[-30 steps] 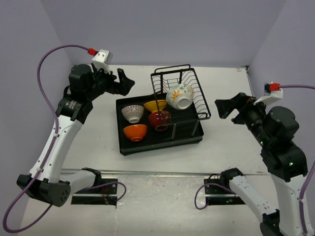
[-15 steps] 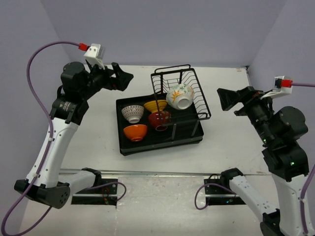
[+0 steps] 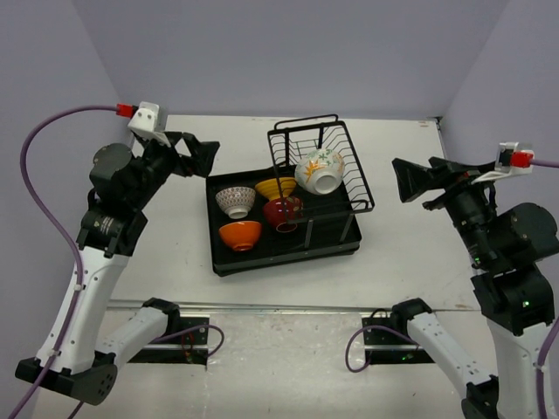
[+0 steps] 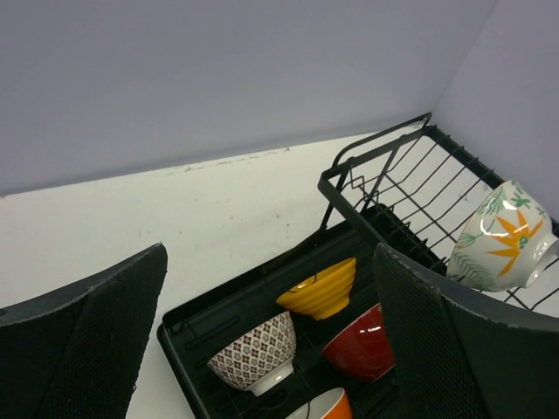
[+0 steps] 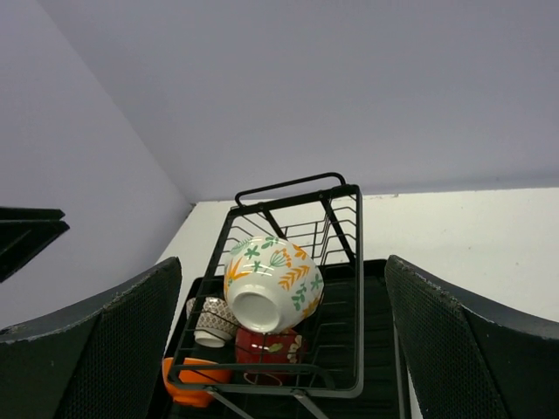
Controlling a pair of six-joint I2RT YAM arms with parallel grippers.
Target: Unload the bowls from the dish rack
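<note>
Black dish rack (image 3: 212,229) on the table (image 3: 157,253): where do we find the bowls, and why so? (Student)

We find four low on the tray floor, close together: patterned white bowl (image 3: 235,201), yellow bowl (image 3: 272,187), red bowl (image 3: 281,211), orange bowl (image 3: 240,234). The flowered bowl (image 3: 319,170) lies on its side in the wire basket (image 3: 354,188), propped by the wires above the red one. None is unloaded yet. (Instructor)

And the grippers? (Student)

We read the left gripper (image 3: 208,157) and right gripper (image 3: 400,181) as empty, fingers spread wide. Each is raised off its own flank of the rack, apart from it. We judge this a survey pose, since each wrist camera frames the bowls between its fingers. The flowered bowl's foot faces the right arm, so we would assign it there. (Instructor)
</note>
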